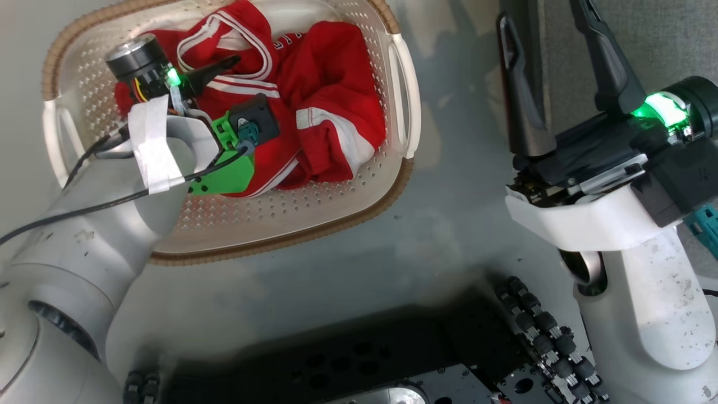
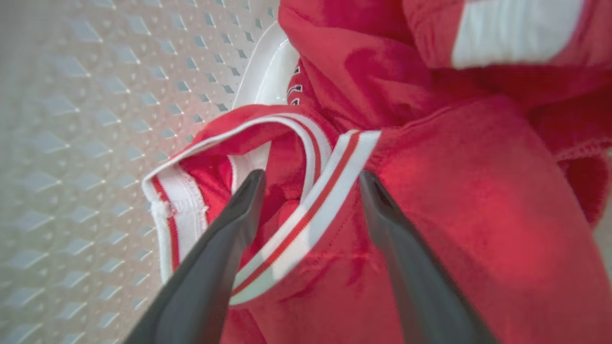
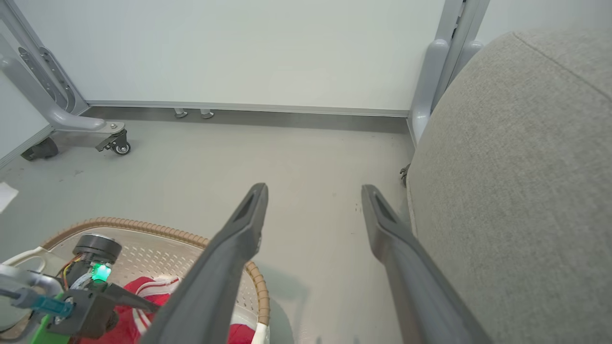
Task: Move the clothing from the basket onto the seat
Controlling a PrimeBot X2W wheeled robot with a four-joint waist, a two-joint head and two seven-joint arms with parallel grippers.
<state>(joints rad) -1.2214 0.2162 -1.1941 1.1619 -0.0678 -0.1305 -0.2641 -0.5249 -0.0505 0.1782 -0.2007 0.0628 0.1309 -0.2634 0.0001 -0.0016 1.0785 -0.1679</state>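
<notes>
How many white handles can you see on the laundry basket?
2: one handle on the basket's left end, the other on its right end. No more seem hidden.

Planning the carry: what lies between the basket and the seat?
Bare grey floor separates the basket and the seat, as the right wrist view shows.

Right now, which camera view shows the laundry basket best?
The head view: the laundry basket appears almost whole, with its brown rim, both white handles and the red clothing inside. The left wrist view gives a close, blurred patch of perforated wall; the right wrist view, a curved piece of rim.
</notes>
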